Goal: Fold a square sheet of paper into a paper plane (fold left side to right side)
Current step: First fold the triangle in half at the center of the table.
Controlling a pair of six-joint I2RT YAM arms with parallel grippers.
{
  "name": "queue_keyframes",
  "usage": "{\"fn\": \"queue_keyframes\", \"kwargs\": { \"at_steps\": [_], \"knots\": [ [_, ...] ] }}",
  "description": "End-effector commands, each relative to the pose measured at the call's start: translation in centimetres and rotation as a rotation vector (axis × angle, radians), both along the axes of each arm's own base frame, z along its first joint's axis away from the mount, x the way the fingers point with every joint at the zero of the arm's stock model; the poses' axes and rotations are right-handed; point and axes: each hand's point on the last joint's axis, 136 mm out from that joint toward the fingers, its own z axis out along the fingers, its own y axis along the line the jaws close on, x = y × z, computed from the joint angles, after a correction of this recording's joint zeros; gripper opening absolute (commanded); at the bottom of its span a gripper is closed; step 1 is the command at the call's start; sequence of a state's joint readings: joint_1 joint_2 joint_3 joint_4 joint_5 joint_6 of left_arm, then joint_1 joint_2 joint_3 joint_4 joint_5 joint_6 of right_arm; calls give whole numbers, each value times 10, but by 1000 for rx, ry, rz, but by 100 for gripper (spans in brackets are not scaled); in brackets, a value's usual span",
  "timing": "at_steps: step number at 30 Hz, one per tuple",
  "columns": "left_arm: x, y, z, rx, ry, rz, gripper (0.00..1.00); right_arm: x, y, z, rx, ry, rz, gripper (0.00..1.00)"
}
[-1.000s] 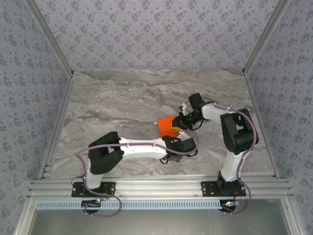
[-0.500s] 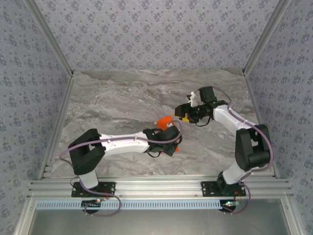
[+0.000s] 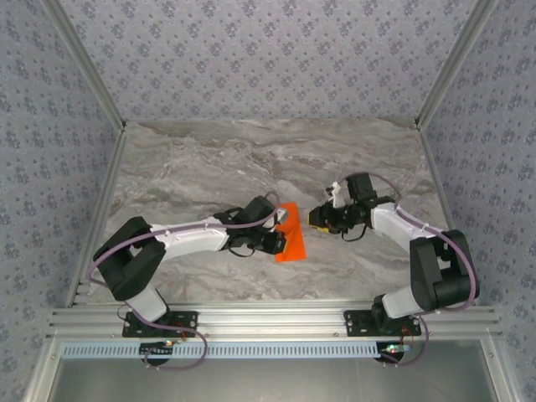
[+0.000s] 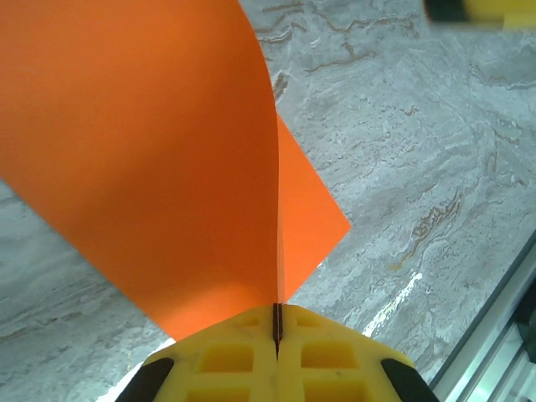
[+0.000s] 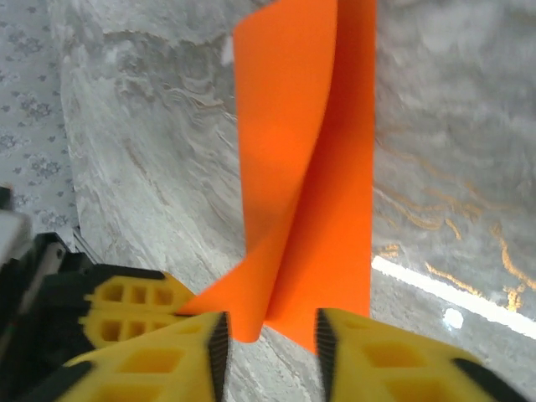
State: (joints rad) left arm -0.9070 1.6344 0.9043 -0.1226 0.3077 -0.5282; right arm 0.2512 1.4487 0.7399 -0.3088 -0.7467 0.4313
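Left wrist: left fingers [image 4: 226, 360] clamped shut on edge of folded square sheet of paper [image 4: 167, 151], sheet fanning ahead over counter [image 4: 419, 126]; right fingers [image 5: 385, 360] parted, sheet's near edge at gap.

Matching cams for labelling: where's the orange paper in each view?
Top external: orange paper near frame centre, slightly low.
Left wrist: orange paper fills the upper left, narrowing to bottom centre.
Right wrist: orange paper, middle strip, top edge to bottom.
Shared landmark: grey marbled tabletop under it.
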Motion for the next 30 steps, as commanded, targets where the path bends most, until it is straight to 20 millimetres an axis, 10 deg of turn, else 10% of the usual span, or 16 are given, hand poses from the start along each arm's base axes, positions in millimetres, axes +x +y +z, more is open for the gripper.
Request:
{"fn": "queue_keyframes", "kwargs": {
  "at_steps": [1, 30],
  "knots": [
    [-2, 1, 9, -49, 9, -59, 2, -10, 3, -10, -17, -7, 8, 25],
    [23, 22, -8, 67, 47, -111, 2, -66, 13, -82, -305, 151, 139, 14]
  ]
}}
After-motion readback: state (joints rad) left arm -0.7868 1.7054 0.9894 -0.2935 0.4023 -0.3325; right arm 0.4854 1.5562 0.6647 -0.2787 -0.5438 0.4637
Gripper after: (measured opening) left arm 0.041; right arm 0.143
